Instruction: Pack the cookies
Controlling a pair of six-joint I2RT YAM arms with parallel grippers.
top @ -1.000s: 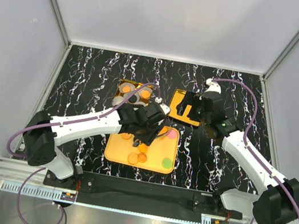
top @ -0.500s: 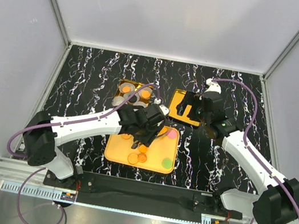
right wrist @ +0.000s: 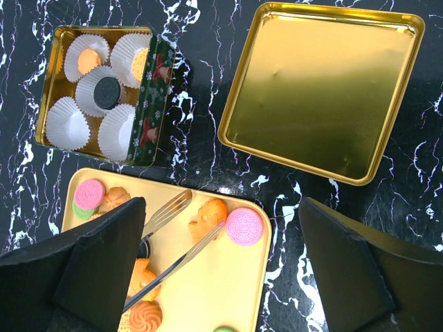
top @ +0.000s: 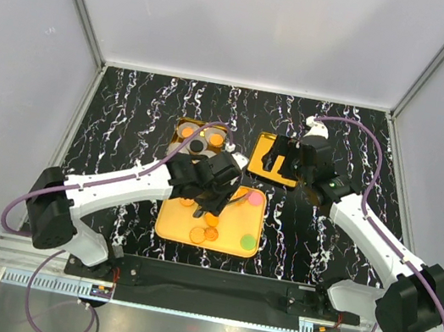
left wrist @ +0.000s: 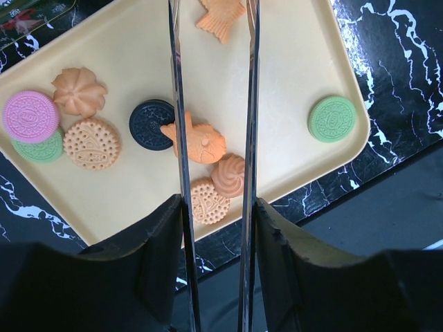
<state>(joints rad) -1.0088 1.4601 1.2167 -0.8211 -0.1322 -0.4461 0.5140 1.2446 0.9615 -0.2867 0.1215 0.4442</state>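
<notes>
Several cookies lie on a yellow tray (left wrist: 291,62): a fish-shaped one (left wrist: 201,142), a black one (left wrist: 151,124), a pink one (left wrist: 29,116), a green one (left wrist: 332,119) and orange swirls. My left gripper (left wrist: 213,228) (top: 208,188) is shut on metal tongs (left wrist: 178,104). Their two blades stand apart on either side of the fish cookie, above the tray. My right gripper (right wrist: 221,277) (top: 285,162) is open and empty, high above the tray's far right corner. A gold tin (right wrist: 149,90) holds white paper cups; an orange (right wrist: 88,61) and a black cookie (right wrist: 106,90) lie in two of them.
The tin's gold lid (right wrist: 322,90) lies upside down on the black marbled table (top: 129,107), right of the tin. The tin (top: 184,129) stands just beyond the tray (top: 173,226). Grey walls close in the table on three sides.
My left gripper with the tongs has barely moved over the tray. The right arm has not moved.
</notes>
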